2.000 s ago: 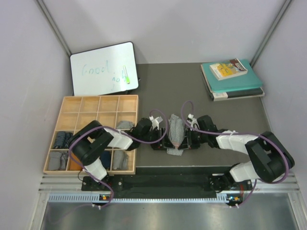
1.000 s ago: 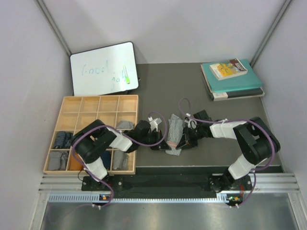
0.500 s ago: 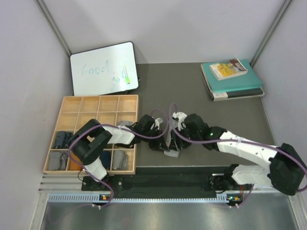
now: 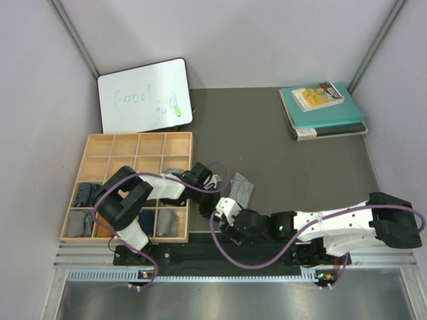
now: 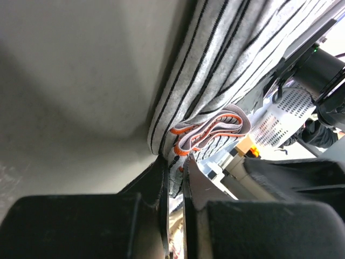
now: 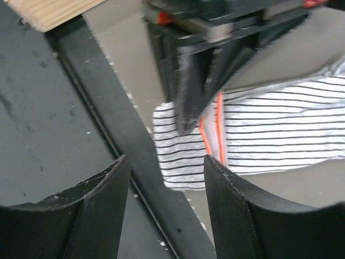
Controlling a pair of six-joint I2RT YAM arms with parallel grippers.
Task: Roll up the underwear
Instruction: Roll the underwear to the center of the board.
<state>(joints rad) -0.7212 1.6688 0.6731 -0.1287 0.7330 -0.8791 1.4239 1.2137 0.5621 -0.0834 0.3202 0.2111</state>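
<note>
Left fingers (image 5: pixel 148 186) are nearly closed, and they pinch one edge of the striped underwear (image 5: pixel 215 59) between them. In the left wrist view the cloth goes up and away from the pinch. Its waistband (image 5: pixel 210 128), grey with orange lines, is folded just beside the fingertips.

My right fingers (image 6: pixel 102 208) stand wide apart and hold nothing. In the right wrist view they hang over the black rail (image 6: pixel 64 108) at the near edge of the worktop (image 4: pixel 267 133). Beyond them I see the underwear lying flat, with the other arm's fingers down on it; that part of the picture is blurred.

From the top camera, the underwear lies near the front of the worktop, just right of the wooden tray (image 4: pixel 87 143). The left arm reaches to it from the tray side. The right arm lies low along the front edge, and its fingers are close to the near end of the cloth but apart from it.

Some compartments of the tray hold bundles of cloth (image 4: pixel 81 223); I cannot tell their patterns from here. A whiteboard (image 4: pixel 143 93) leans at the back left, and a stack of books (image 4: pixel 327 110) sits at the back right.
</note>
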